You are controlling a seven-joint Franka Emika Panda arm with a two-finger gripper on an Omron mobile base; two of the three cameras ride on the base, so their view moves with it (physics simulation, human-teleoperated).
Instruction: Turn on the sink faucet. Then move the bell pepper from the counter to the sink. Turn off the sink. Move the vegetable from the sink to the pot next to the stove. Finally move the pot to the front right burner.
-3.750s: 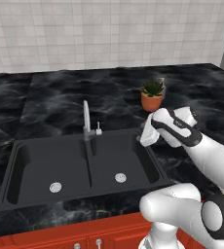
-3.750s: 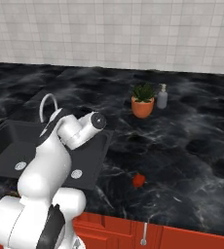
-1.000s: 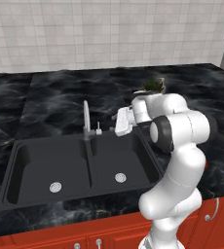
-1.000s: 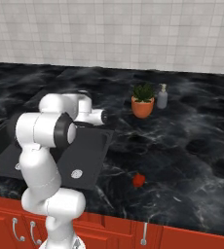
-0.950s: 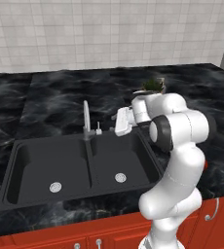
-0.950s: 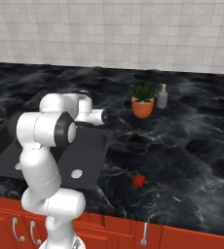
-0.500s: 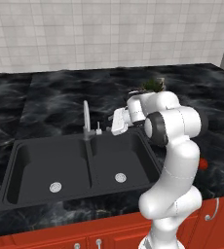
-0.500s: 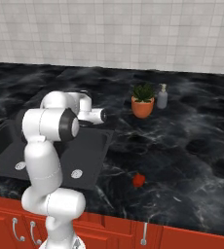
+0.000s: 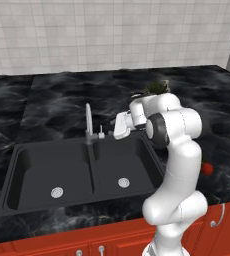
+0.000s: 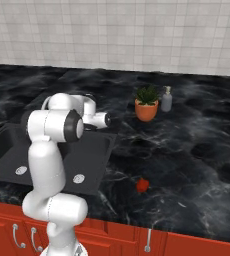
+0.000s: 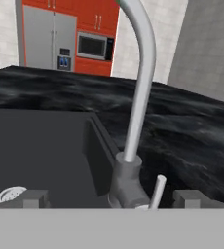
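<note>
The silver sink faucet (image 9: 89,126) stands behind the divider of the black double sink (image 9: 37,165), its small lever (image 9: 101,133) on the right side. My gripper (image 9: 110,130) hovers just right of that lever, pointing at it. In the hand view the spout (image 11: 140,82) rises close ahead and the lever (image 11: 158,190) sits low between my fingertips (image 11: 33,198), which stand wide apart: open, holding nothing. No water runs from the spout. The red bell pepper (image 10: 142,185) lies on the black counter (image 10: 187,150) right of the sink, near the front edge. The pot and the stove are out of view.
An orange potted plant (image 10: 147,107) and a grey soap bottle (image 10: 166,99) stand at the back of the counter, right of the sink. A round drain (image 9: 124,182) lies in each basin. Red cabinets run below the counter edge.
Over the last second my hand has edged left toward the faucet lever, staying open. Before that the arm rose from a folded pose. The bell pepper has not moved.
</note>
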